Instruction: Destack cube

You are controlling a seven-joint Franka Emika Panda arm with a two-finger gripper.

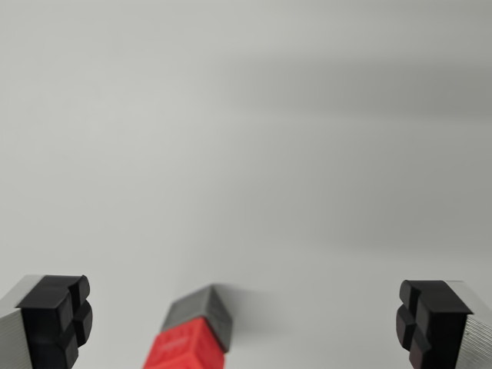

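The gripper [244,319] is spread wide and holds nothing. 1 black fingertip [58,317] shows at the wrist view's left corner, the other at the right corner.

The stack stands at the bottom edge of the frame, between the fingertips and nearer the left one. It consists of a red cube [188,350] over a grey cube [201,309]. The red cube is cropped by the frame edge, so its full outline cannot be told. The stack touches neither fingertip. It rests on a plain white surface [246,138], which is bare beyond the stack.

Probable faults from this position:

1. Off-centre closure. The left fingertip would likely reach the red cube first and push it sideways off the grey cube.
2. Rotated stack. A corner of the stack faces the camera, so the pads may meet edges instead of flat faces and twist the red cube.
3. Excess descent. The fingertips could clamp both cubes and lift the stack whole.
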